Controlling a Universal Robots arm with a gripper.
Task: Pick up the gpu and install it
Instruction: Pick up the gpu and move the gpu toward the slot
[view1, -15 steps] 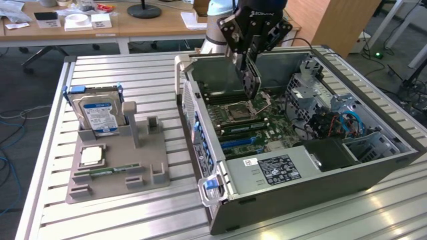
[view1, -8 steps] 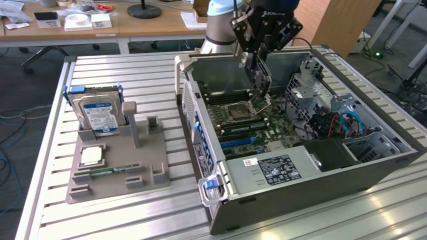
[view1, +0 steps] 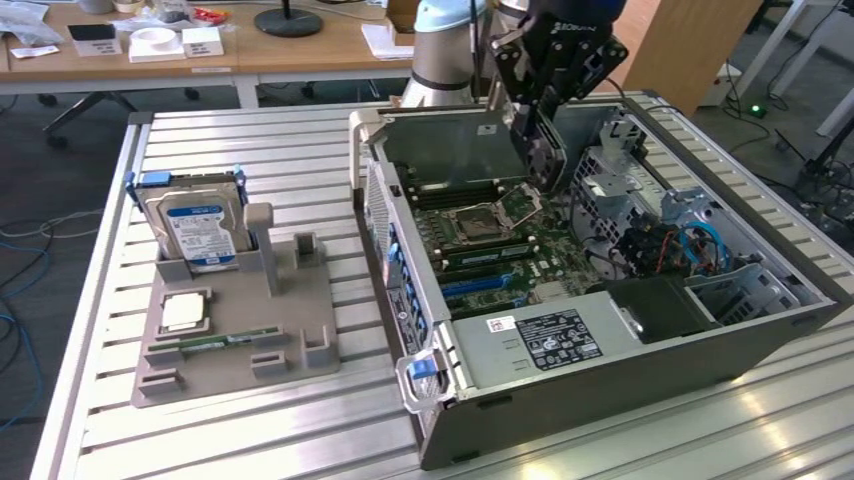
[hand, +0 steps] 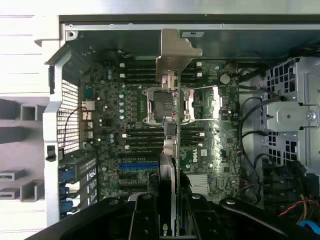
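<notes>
We see the gpu (view1: 454, 150) (hand: 172, 60) held on edge inside the open computer case (view1: 601, 350), above the motherboard (hand: 115, 125) and in line with the CPU socket (hand: 155, 106). The gripper (view1: 541, 165) (hand: 172, 212) is clenched on one end of the card (the silver bracket is at the far end). Well apart, toward the exterior view's left, a grey holder (view1: 300, 320) carries a hard drive (view1: 200, 225) and a RAM stick (view1: 214, 342).
</notes>
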